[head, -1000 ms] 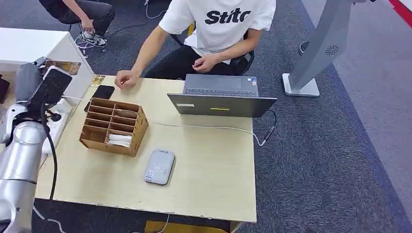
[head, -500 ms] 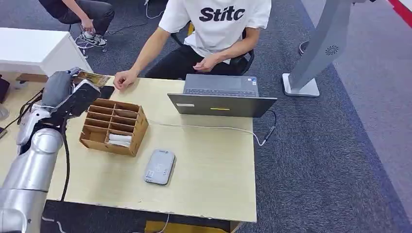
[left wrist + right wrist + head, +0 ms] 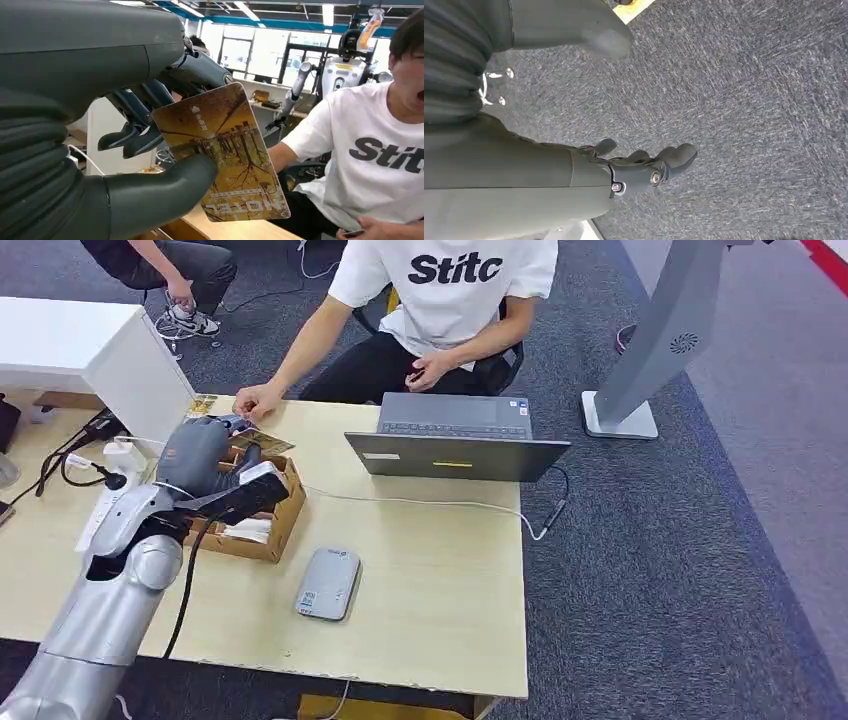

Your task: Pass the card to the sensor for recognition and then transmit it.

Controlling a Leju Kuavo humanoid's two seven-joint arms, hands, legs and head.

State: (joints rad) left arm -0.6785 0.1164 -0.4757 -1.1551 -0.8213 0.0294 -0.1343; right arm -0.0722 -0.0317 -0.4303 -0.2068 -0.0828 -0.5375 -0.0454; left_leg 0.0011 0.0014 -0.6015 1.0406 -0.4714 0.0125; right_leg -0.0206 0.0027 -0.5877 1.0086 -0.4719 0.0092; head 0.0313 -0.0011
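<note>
My left hand (image 3: 205,462) hovers over the brown cardboard organizer box (image 3: 262,536) and holds a card (image 3: 262,443) with a golden tree picture, its tip showing past the fingers. In the left wrist view the card (image 3: 222,155) is pinched between the thick thumb (image 3: 165,192) and the dark fingers (image 3: 145,112). The grey card sensor (image 3: 328,583) lies flat on the table (image 3: 430,590), nearer to me and right of the box. My right hand (image 3: 644,167) hangs over grey carpet, fingers loosely apart, holding nothing.
A person in a white shirt (image 3: 450,290) sits across the table, one hand (image 3: 258,400) resting near the box. A grey laptop (image 3: 455,440) with a cable stands at the far middle. A white cabinet (image 3: 90,350) and power strip (image 3: 110,490) lie to the left.
My left arm has swung right from beside the white cabinet to above the cardboard box, carrying the card with it. The person and sensor have stayed put.
</note>
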